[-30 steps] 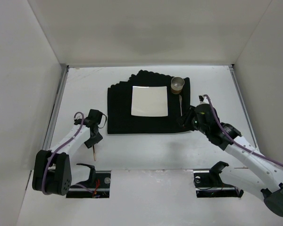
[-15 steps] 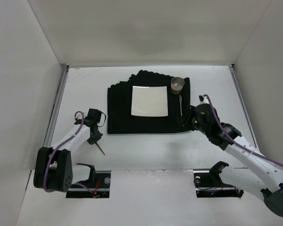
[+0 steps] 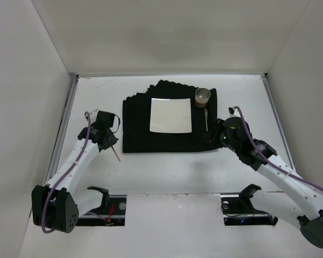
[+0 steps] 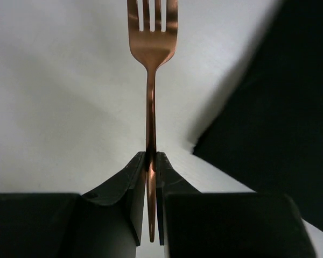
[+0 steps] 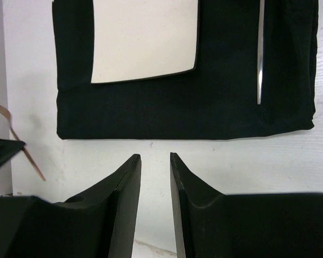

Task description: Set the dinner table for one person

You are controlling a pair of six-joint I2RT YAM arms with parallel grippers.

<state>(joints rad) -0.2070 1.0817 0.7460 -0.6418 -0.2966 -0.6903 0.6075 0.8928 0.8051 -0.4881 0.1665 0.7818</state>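
Note:
My left gripper point(image 3: 107, 142) is shut on the handle of a copper fork point(image 3: 115, 155) and holds it over the white dinner table point(image 3: 167, 172), just left of the black placemat point(image 3: 169, 115). In the left wrist view the fork point(image 4: 151, 48) points away from the gripper point(image 4: 149, 156), tines forward. A white square plate point(image 3: 171, 115) lies on the placemat, with a silver utensil point(image 3: 206, 119) to its right and a brown cup point(image 3: 203, 96) at the far right corner. My right gripper point(image 3: 213, 134) is open and empty at the placemat's near right corner point(image 5: 155, 156).
White walls point(image 3: 43, 80) enclose the table on three sides. In the right wrist view the plate point(image 5: 145, 37), placemat point(image 5: 177, 107), silver utensil point(image 5: 260, 59) and the held fork point(image 5: 16, 137) all show.
My left arm has moved away from the near edge toward the placemat's left side, carrying the fork, whose handle has swung. The right arm has barely moved.

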